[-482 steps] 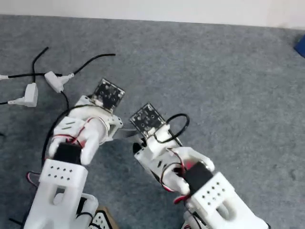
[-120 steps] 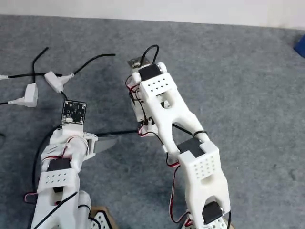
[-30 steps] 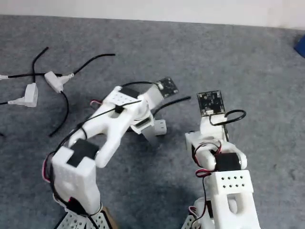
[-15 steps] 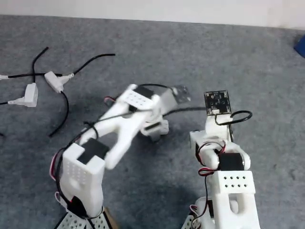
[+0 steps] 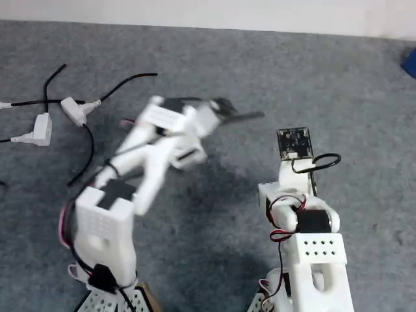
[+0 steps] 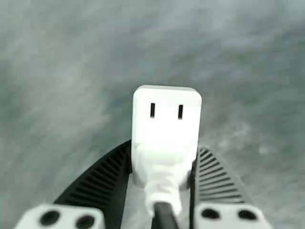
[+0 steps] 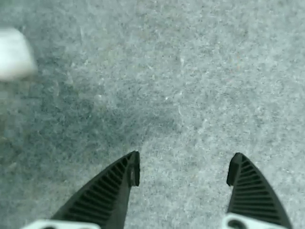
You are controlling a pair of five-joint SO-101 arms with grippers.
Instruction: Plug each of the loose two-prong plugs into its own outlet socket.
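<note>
Swung toward the joined plugs (image 5: 73, 110), my left gripper (image 6: 164, 150) pinches the outlet socket (image 6: 166, 119); carrying it, I reckon. Next: set it down and let go. My right gripper (image 7: 185, 157) is spread.

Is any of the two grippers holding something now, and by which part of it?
The left gripper holds a white two-slot outlet socket by the sides of its body, near its cable. The right gripper is open and empty.

Grey carpeted table (image 5: 351, 97); white connector (image 5: 73, 110), second white connector (image 5: 41, 128), black cables (image 5: 123, 83) lying far-left.
</note>
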